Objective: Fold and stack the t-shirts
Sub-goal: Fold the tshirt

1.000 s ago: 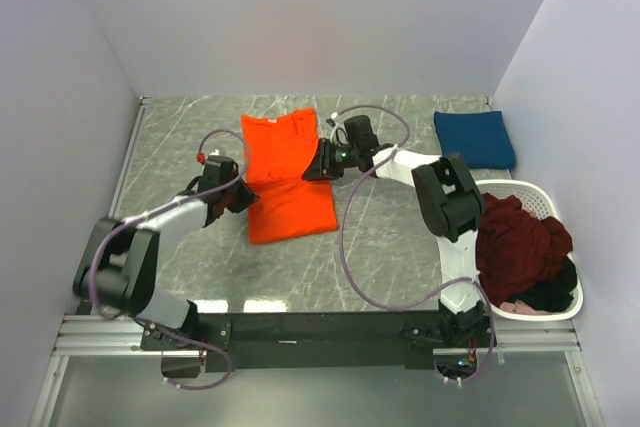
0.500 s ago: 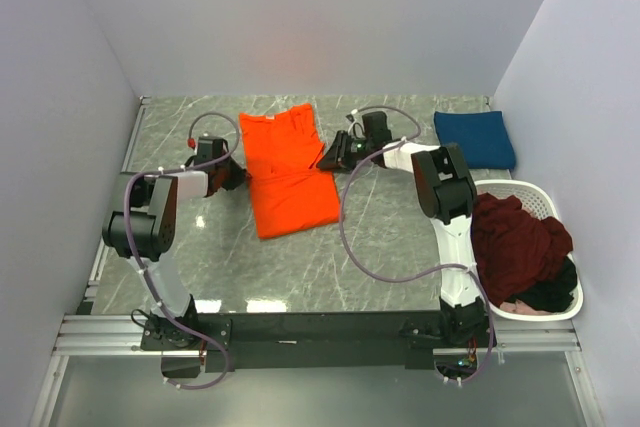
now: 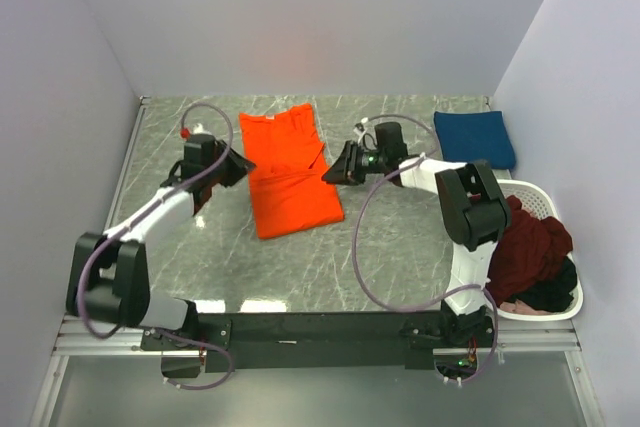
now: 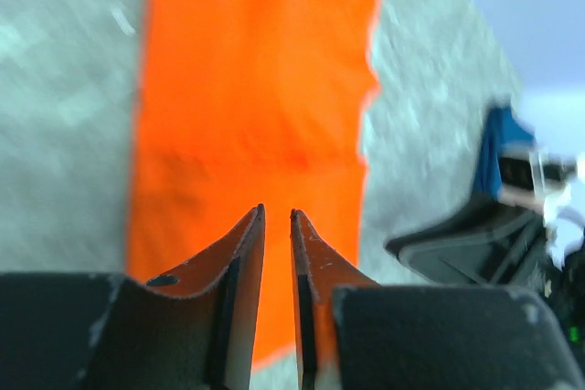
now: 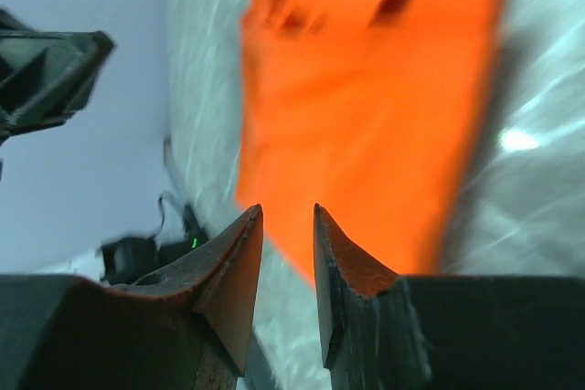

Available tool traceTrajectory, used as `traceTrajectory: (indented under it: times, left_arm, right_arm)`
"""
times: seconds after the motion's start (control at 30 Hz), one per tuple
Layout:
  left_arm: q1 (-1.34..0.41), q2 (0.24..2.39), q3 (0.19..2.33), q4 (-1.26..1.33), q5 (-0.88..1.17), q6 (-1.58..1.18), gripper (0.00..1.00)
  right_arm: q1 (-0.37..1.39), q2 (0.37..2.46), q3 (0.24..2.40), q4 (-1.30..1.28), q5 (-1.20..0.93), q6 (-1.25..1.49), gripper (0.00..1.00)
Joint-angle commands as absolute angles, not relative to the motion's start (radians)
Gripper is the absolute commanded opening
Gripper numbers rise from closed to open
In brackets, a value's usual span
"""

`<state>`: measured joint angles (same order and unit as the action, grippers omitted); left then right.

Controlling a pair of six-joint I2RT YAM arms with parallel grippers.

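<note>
The bright orange t-shirt (image 3: 292, 175) lies flat on the table as a long strip, collar end far. It also shows in the left wrist view (image 4: 256, 70) and the right wrist view (image 5: 366, 107). My left gripper (image 3: 238, 164) is just off its left edge, narrowly open and empty (image 4: 277, 212). My right gripper (image 3: 330, 174) is just off its right edge, open and empty (image 5: 288, 209). A folded navy blue t-shirt (image 3: 474, 138) lies at the back right. A dark maroon t-shirt (image 3: 520, 242) and a black one (image 3: 548, 292) are bunched in the basket.
The white oval plastic basket (image 3: 540, 194) stands at the right edge beside the right arm's base. Grey walls close the table on the left, back and right. Bare marbled tabletop (image 3: 400, 247) lies in front of the orange shirt.
Both grippers have let go of the orange shirt's side edges, the left rising and the right drawing outward. The shirt now lies as a smoother, straighter strip.
</note>
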<state>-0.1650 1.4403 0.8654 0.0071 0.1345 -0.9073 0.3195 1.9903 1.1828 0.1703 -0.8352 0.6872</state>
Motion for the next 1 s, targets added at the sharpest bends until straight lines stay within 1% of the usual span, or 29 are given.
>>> traceTrajectory:
  times: [0.0,0.17,0.23,0.3,0.4,0.47,0.53,0.67,0.77,0.9,0.97]
  left_arm:
    - [-0.236,1.370,0.755,-0.061,0.192,-0.916,0.24]
    - [-0.305,1.350,0.583,-0.015,0.239,-0.951,0.22]
    - [-0.305,1.371,0.520,-0.006,0.249,-0.960,0.19]
    - [-0.305,1.387,0.493,-0.006,0.232,-0.971,0.15]
    - [-0.302,1.368,0.454,-0.006,0.209,-0.988,0.13]
    - [-0.293,1.347,0.433,-0.032,0.177,-0.994,0.13]
    - [-0.278,1.307,0.419,-0.063,0.141,-0.991,0.13]
    - [-0.209,1.233,0.410,-0.127,0.115,-0.962,0.12]
    - [-0.209,1.175,0.443,-0.195,0.086,-0.930,0.14]
    - [-0.209,1.083,0.514,-0.296,0.019,-0.887,0.19]
    - [-0.209,1.048,0.560,-0.366,0.003,-0.859,0.22]
  right_arm:
    - [0.374,1.908,1.089,0.256,-0.899,0.707,0.36]
    - [0.410,1.896,0.942,0.325,-0.897,0.713,0.36]
    - [0.399,1.925,0.887,0.376,-0.888,0.725,0.36]
    - [0.390,1.969,0.849,0.428,-0.893,0.738,0.36]
    - [0.364,2.005,0.795,0.518,-0.914,0.779,0.36]
    - [0.345,2.003,0.773,0.538,-0.907,0.781,0.36]
    - [0.333,1.990,0.761,0.505,-0.897,0.746,0.36]
    - [0.322,1.913,0.767,0.384,-0.870,0.683,0.36]
    - [0.345,1.829,0.785,0.302,-0.851,0.666,0.36]
    - [0.458,1.749,0.825,0.356,-0.839,0.736,0.36]
    - [0.509,1.753,0.850,0.411,-0.835,0.796,0.36]
